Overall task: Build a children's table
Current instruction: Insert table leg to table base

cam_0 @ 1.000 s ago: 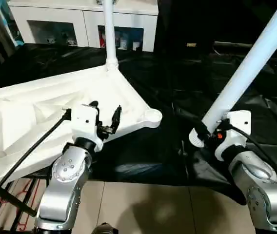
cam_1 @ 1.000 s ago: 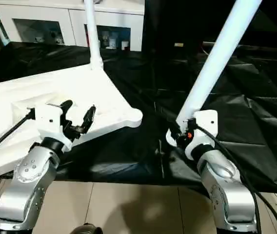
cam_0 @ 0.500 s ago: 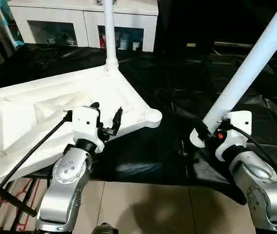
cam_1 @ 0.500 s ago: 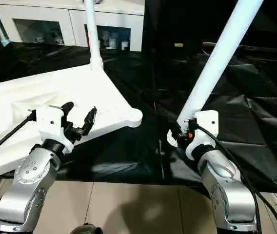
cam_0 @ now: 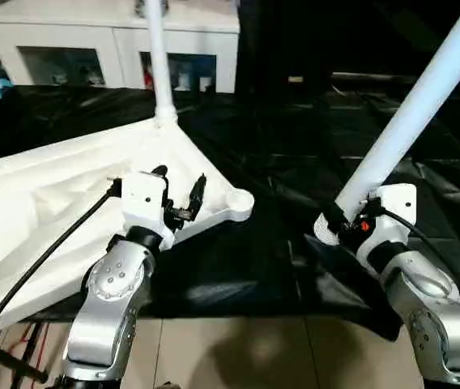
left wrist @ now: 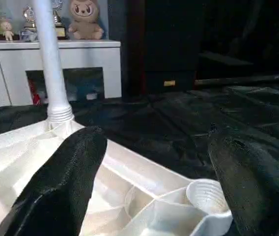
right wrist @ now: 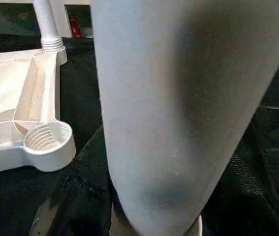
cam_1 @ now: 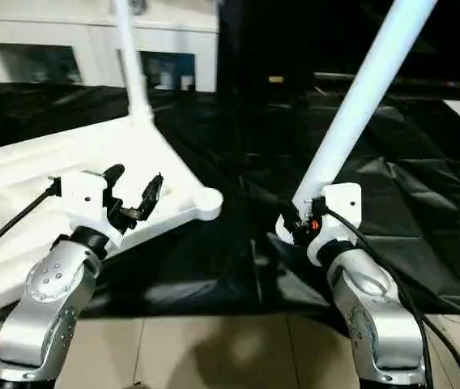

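While my right gripper [cam_0: 337, 224] is clamped on a long white leg [cam_0: 412, 121], the upside-down table top [cam_0: 68, 186] lies on the black cloth [cam_0: 295, 162]. One leg [cam_0: 157, 61] stands in its far corner socket. My left gripper [cam_0: 177, 190] hovers spread apart beside the empty near socket [cam_0: 238, 198].
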Controlling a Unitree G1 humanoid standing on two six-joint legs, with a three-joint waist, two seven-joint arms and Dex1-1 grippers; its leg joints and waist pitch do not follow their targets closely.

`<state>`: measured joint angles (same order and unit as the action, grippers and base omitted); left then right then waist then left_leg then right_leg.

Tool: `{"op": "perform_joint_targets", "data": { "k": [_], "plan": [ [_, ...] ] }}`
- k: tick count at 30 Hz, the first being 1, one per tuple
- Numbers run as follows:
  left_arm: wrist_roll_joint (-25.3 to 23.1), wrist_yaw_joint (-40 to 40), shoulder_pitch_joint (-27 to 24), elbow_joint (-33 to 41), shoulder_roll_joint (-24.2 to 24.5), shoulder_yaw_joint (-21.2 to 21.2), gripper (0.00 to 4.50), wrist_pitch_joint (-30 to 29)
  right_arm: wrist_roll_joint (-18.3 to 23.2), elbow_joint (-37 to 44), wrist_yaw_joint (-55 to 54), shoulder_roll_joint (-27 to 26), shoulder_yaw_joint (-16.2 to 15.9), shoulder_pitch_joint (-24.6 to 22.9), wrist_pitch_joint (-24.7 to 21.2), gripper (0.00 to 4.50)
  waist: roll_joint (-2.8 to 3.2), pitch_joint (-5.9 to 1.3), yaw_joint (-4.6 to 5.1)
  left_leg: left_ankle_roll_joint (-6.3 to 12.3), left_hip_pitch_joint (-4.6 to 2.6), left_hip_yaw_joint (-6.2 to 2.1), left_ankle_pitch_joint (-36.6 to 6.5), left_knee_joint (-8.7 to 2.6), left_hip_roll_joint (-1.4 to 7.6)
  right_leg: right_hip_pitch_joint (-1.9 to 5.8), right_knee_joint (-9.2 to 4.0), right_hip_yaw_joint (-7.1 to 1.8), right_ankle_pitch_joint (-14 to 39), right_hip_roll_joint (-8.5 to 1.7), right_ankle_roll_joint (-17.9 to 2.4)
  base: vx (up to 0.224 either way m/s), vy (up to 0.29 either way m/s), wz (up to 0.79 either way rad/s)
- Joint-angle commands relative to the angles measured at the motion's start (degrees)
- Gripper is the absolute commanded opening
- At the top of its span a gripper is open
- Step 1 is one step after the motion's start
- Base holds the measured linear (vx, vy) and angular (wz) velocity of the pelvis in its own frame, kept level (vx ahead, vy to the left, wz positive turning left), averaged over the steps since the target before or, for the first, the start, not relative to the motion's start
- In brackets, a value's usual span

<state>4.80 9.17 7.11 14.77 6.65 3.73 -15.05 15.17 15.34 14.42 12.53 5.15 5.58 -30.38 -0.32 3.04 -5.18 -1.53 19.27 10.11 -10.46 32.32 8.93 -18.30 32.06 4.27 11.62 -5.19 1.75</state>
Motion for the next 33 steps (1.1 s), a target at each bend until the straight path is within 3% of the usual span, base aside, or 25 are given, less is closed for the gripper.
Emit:
{"op": "perform_joint_targets", "data": {
  "k": [1,8,9,10,11,12,13,14,15,16,17,18,19,20,21,22,23,25,26,27,28,29,30,32,33],
  "plan": [
    [-0.04,0.03,0.91,-0.72,-0.04,0.06,3.82,-0.82,-0.17,-0.54,0.2,0.26,0.1,1.7,0.54,1.91,-0.24,-3.68,-0.41,2.88,-0.8,-1.25,-18.82,-4.42,3.36,1.8,-3.43,-2.01,15.57,-2.86,-9.44,0.065,-0.016,0.02],
    [-0.28,0.18,1.93,-1.37,-0.01,0.0,3.82,-0.52,-0.74,-0.78,1.02,0.71,-0.92,2.01,1.84,1.91,-0.27,-4.27,-1.07,8.17,-0.67,-0.91,-7.45,-3.2,2.83,2.92,-1.74,-1.67,4.18,-2.35,-13.59,0.064,-0.006,0.01],
    [-0.27,0.1,1.96,-1.33,-0.1,0.0,3.82,-0.53,-0.72,-0.56,1.15,0.81,-1.05,1.88,1.81,1.91,-0.92,-4.01,-1.4,11.1,2.1,-1.8,-5.07,-2.67,1.73,4.55,-2.08,-0.74,2.99,-3.0,-12.75,0.06,0.003,0.01],
    [-0.27,0.03,2.03,-1.34,-0.17,0.0,3.82,-0.56,-0.65,-0.48,1.2,0.86,-1.07,1.87,1.72,1.91,0.0,-4.45,-1.6,13.75,1.88,-2.03,-3.17,-2.14,1.67,4.76,-2.65,0.17,4.97,-3.89,-11.57,0.0,0.0,0.0],
    [-0.34,-0.01,1.99,-1.32,-0.19,0.07,3.82,-0.62,-0.79,-0.46,1.22,0.98,-1.2,1.8,1.64,1.91,-0.6,-4.11,-1.69,16.65,4.39,-3.01,-0.77,-1.29,0.7,6.19,-3.12,1.36,4.41,-4.39,-10.2,0.004,0.005,0.37],
    [-0.43,-0.04,1.68,-1.17,-0.24,0.25,3.82,-0.64,-1.55,-0.49,1.59,1.55,-2.01,1.53,1.93,1.91,0.5,-4.45,-1.44,19.2,4.09,-4.03,3.23,-0.61,0.43,6.42,-3.24,2.94,4.08,-4.23,-8.26,0.004,0.005,0.37],
    [-0.44,-0.04,1.51,-1.07,-0.27,0.31,3.82,-0.63,-1.86,-0.49,1.78,1.77,-2.37,1.42,2.07,1.91,0.82,-4.35,-1.19,20.16,3.87,-4.66,4.93,-0.37,0.26,6.38,-3.08,3.68,4.01,-3.6,-7.76,0.047,0.01,0.56],
    [-0.45,-0.04,1.45,-1.0,-0.26,0.32,3.82,-0.72,-1.83,-0.5,1.74,1.69,-2.39,1.48,2.0,1.91,1.17,-4.14,-0.9,21.4,3.21,-5.92,7.2,-0.27,-0.14,6.52,-2.98,4.72,4.9,-2.39,-6.94,0.074,0.014,0.63],
    [-0.47,-0.04,1.41,-0.96,-0.22,0.32,3.82,-0.79,-1.65,-0.48,1.55,1.48,-2.22,1.55,1.81,1.91,1.65,-4.17,-0.41,23.15,1.02,-7.99,8.76,-0.61,-0.08,5.83,-2.0,5.53,6.07,-0.72,-6.88,0.074,0.014,0.63],
    [-0.47,-0.03,1.41,-0.96,-0.21,0.32,3.82,-0.83,-1.33,-0.5,1.34,1.22,-1.91,1.59,1.51,1.91,2.78,-4.73,1.04,22.95,-4.16,-8.77,9.2,-0.53,3.32,1.81,0.43,4.37,7.75,0.72,-7.42,0.094,-0.015,0.49],
    [-0.47,-0.02,1.45,-1.0,-0.19,0.32,3.82,-0.87,-0.88,-0.61,1.13,0.93,-1.46,1.64,1.14,1.91,1.51,-3.71,1.52,24.85,-6.4,-12.41,2.56,-1.73,8.02,-3.13,5.64,1.04,10.71,0.03,-6.07,0.069,-0.042,0.19],
    [-0.47,0.0,1.52,-1.05,-0.17,0.31,3.82,-0.9,-0.67,-0.77,1.09,0.85,-1.21,1.68,1.03,1.91,1.31,-3.5,1.31,25.98,-6.12,-12.61,2.46,-1.96,7.74,-3.82,6.35,0.27,9.95,-0.26,-4.74,0.069,-0.042,0.19],
    [-0.47,0.0,1.52,-1.05,-0.17,0.31,3.82,-0.9,-0.67,-0.77,1.09,0.85,-1.21,1.68,1.03,1.91,1.06,-3.41,0.91,25.91,-5.79,-11.97,1.81,-1.64,7.25,-4.37,6.13,-0.65,8.59,-0.73,-3.91,0.0,0.0,0.0],
    [-0.46,0.04,1.58,-1.1,-0.14,0.31,3.82,-0.93,-0.69,-0.9,1.21,0.94,-1.19,1.69,1.13,1.91,-0.52,-2.7,0.58,21.79,-2.87,-8.92,-4.01,-1.33,3.78,-2.18,1.9,-2.83,5.0,-2.55,-4.58,-0.021,-0.072,0.14],
    [-0.48,0.1,1.66,-1.13,-0.12,0.31,3.82,-1.0,-0.73,-0.99,1.3,1.1,-1.23,1.64,1.3,1.91,-1.95,-2.26,-1.45,15.06,1.3,-4.36,-8.31,1.32,-0.68,2.57,-2.47,-6.11,11.36,-5.93,-7.54,-0.021,-0.072,0.14],
    [-0.51,0.26,1.71,-1.09,-0.06,0.38,3.82,-1.14,-0.69,-1.01,1.41,1.31,-1.24,1.49,1.42,1.91,-1.93,-1.66,-2.36,11.77,2.42,-4.14,-8.18,2.77,-0.27,3.96,-4.51,-7.2,21.67,-8.52,-7.77,-0.008,-0.081,0.08],
    [-0.49,0.32,1.69,-1.04,-0.01,0.44,3.82,-1.21,-0.73,-0.99,1.44,1.37,-1.25,1.39,1.47,1.91,-1.18,-2.66,-3.36,6.05,3.18,-3.75,-3.99,2.19,1.22,5.54,-4.05,-6.57,28.77,-7.42,-9.27,0.0,-0.054,0.01],
    [-0.47,0.48,1.65,-0.99,0.12,0.56,3.82,-1.3,-0.8,-1.0,1.43,1.42,-1.27,1.25,1.51,1.91,-0.37,-2.7,-2.95,4.77,2.24,-3.16,-3.88,-0.35,1.93,4.4,-2.99,-4.26,23.98,-4.23,-9.92,0.0,-0.027,0.01],
    [-0.47,0.73,1.57,-0.9,0.26,0.7,3.82,-1.44,-0.88,-0.97,1.34,1.41,-1.29,1.1,1.48,1.91,0.13,-2.75,-2.22,4.38,0.69,-3.04,-7.35,-1.47,2.35,3.15,-2.04,-3.02,19.1,-2.06,-10.75,0.0,0.0,0.0],
    [-0.46,0.82,1.55,-0.86,0.31,0.73,3.82,-1.49,-0.89,-0.91,1.31,1.38,-1.3,1.03,1.41,1.91,0.9,-3.3,-1.94,4.16,-0.89,-3.08,-11.3,-2.02,2.86,2.63,-1.36,-2.56,16.51,-1.7,-12.4,0.0,0.0,0.0],
    [-0.44,0.87,1.54,-0.84,0.33,0.74,3.82,-1.52,-0.89,-0.87,1.3,1.36,-1.31,0.98,1.36,1.91,1.11,-3.36,-1.66,4.38,-1.49,-3.2,-12.68,-2.28,3.1,2.37,-1.11,-2.4,14.68,-1.57,-13.12,0.0,0.0,0.0],
    [-0.4,1.02,1.55,-0.81,0.36,0.75,3.82,-1.62,-0.88,-0.66,1.28,1.28,-1.38,0.74,1.28,1.91,1.35,-3.3,-1.31,4.63,-1.5,-3.29,-14.33,-2.63,3.55,2.59,-0.94,-2.16,12.11,-1.57,-14.02,0.0,0.0,0.0],
    [-0.38,1.13,1.6,-0.83,0.37,0.77,3.82,-1.72,-0.88,-0.56,1.22,1.22,-1.43,0.59,1.33,1.91,1.29,-3.42,-1.3,4.68,-2.12,-3.05,-16.09,-2.75,3.63,2.42,-1.0,-2.22,10.8,-1.68,-14.61,0.0,0.0,0.0],
    [-0.36,1.23,1.67,-0.85,0.43,0.83,3.82,-1.83,-0.88,-0.45,1.14,1.14,-1.48,0.44,1.42,1.91,1.11,-4.01,-1.53,5.85,-1.36,-2.54,-12.22,-2.5,3.1,3.57,-1.0,-2.27,6.22,-1.98,-14.57,0.0,0.0,0.0],
    [-0.31,1.26,1.72,-0.87,0.51,0.91,3.82,-1.88,-0.89,-0.39,1.09,1.05,-1.48,0.36,1.48,1.91,1.2,-4.14,-1.54,6.71,-0.51,-2.4,-8.98,-2.27,2.61,4.23,-1.02,-2.3,4.0,-1.97,-13.9,0.0,0.0,0.0]
  ]
}}
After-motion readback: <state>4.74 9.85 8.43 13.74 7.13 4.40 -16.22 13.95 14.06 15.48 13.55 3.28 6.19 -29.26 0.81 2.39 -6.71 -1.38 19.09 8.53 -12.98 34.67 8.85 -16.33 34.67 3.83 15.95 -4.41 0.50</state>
